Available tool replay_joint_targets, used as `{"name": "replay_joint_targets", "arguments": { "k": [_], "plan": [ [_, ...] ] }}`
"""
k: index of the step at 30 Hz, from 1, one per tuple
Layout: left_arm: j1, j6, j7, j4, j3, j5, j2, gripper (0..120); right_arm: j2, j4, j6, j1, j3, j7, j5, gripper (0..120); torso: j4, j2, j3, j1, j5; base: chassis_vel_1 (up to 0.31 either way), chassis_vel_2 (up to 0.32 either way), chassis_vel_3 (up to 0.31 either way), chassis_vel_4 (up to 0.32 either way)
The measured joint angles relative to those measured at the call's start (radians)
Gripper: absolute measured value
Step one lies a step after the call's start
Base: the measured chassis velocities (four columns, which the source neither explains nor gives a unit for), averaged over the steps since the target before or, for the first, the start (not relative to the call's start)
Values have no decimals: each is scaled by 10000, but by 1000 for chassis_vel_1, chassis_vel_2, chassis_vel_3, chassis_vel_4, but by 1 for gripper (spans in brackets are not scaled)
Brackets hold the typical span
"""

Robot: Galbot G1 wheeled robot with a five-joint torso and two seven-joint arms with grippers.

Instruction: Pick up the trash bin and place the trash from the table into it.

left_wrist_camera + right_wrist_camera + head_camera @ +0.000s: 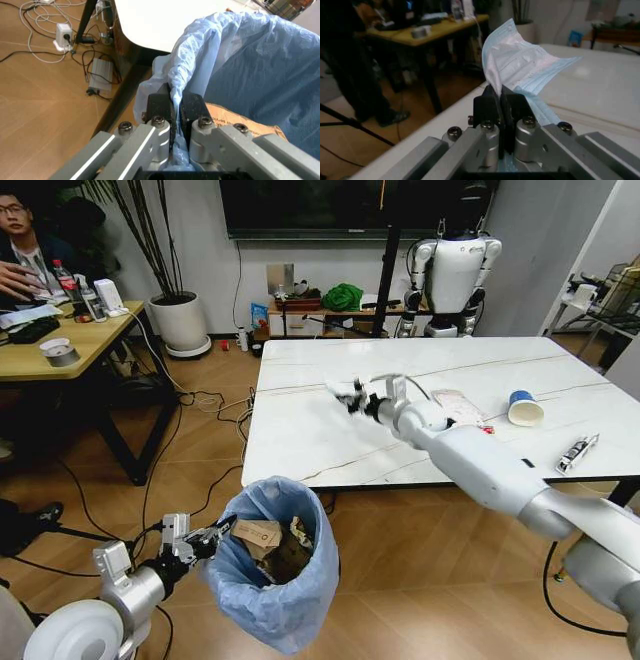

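Note:
The trash bin, lined with a crinkled light-blue bag, hangs off the floor in front of the table's near edge. My left gripper is shut on its rim. Brown cardboard and other litter lie inside the bin. My right gripper is over the left part of the table, shut on a light-blue face mask. More trash lies at the table's right: a blue-white paper cup, a flat white wrapper and a silver tube.
A light wooden desk with a person seated at it stands to the left. A potted plant is behind it. Cables and a power strip lie on the wooden floor. Another robot stands beyond the table.

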Motion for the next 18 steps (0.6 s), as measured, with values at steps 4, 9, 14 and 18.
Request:
{"name": "replay_joint_targets", "arguments": {
  "k": [4, 9, 14, 18],
  "plan": [
    [-38, -3, -8, -12, 91, 8, -36, 0, -472, 1775, 172, 1, 46, -71, 627, 0, -2, 0, -2, -1, -6, 0, 0, 0, 0],
    [-161, -4, -8, -125, 136, -43, -41, 0, -1027, 4302, 661, 17, -541, -363, 1337, 0, 0, 1, -3, -1, -3, 0, 0, 0, 0],
    [-143, -6, -8, -157, 90, -63, -47, 0, -1349, 5658, 1013, 9, -1388, -624, 1388, 0, -1, 1, -3, -1, -3, 0, 0, 0, 0],
    [-92, -6, -7, -244, 31, -63, -79, 0, -1499, 6070, 1211, 5, -2060, -870, 1201, 0, 1, 1, -3, -2, -1, 0, 0, 0, 0]
  ]
}}
